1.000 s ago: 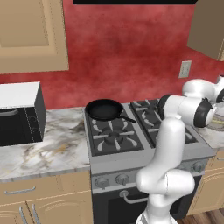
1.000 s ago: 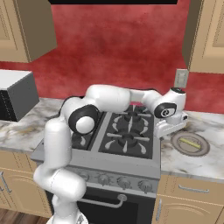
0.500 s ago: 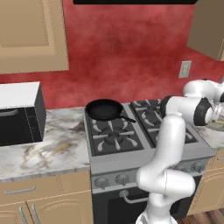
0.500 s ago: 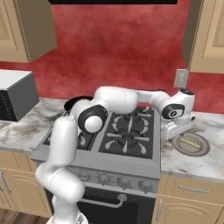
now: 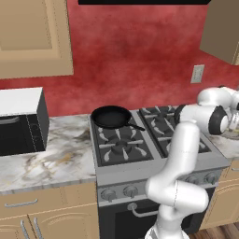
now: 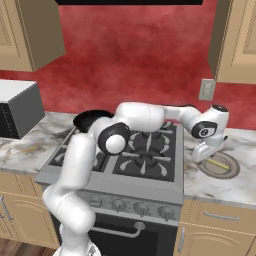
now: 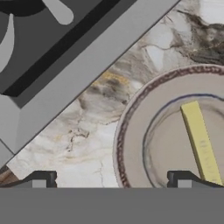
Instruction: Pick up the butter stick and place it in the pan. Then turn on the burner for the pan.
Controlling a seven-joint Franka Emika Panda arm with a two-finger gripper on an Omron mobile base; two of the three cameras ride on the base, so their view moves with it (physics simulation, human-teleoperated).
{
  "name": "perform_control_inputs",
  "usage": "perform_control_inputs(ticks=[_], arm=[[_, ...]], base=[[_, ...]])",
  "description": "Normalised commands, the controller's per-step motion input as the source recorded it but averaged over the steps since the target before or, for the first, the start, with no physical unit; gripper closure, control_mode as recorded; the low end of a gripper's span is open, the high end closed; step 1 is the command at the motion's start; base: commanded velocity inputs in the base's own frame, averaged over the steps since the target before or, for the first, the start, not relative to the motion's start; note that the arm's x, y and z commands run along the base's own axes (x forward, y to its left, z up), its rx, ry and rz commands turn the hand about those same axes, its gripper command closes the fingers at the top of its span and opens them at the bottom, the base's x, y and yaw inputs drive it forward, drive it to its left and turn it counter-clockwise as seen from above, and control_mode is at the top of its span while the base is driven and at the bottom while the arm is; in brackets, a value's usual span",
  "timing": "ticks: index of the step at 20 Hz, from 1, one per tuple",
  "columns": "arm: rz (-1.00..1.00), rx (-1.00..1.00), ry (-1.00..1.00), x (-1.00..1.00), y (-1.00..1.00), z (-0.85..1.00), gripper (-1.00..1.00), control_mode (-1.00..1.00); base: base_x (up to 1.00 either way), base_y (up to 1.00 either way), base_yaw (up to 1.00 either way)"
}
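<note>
gripper (image 7: 111, 179): jaws spread wide, holding nothing, above the plate's near rim
butter stick (image 7: 201, 142): lies on the plate (image 7: 131, 135), right of the stove (image 6: 145, 165)
pan (image 5: 111, 116): stove's back left burner

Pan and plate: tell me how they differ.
The pan is black; the plate is pale with a dark rim. The pan sits on the stove; the plate sits on the marble counter. The plate holds the butter stick; the pan holds nothing. Both are round.
</note>
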Motion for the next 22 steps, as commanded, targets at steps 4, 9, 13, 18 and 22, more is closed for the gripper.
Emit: perform_control_inputs(ticks=[4, 9, 13, 18, 22], arm=[[0.05, 0.00, 0.01, 0.08, -0.12, -0.16, -1.00, -1.00], [0.06, 0.00, 0.02, 0.08, -0.13, -0.14, -1.00, -1.00], [0.06, 0.00, 0.02, 0.11, -0.14, -0.14, -1.00, -1.00], [0.05, 0.00, 0.03, 0.19, -0.07, -0.11, -1.00, -1.00], [0.04, 0.00, 0.02, 0.26, -0.02, -0.05, -1.00, -1.00]], base=[[0.00, 0.00, 0.00], [0.00, 0.00, 0.00], [0.00, 0.00, 0.00], [0.00, 0.00, 0.00], [0.00, 0.00, 0.00]])
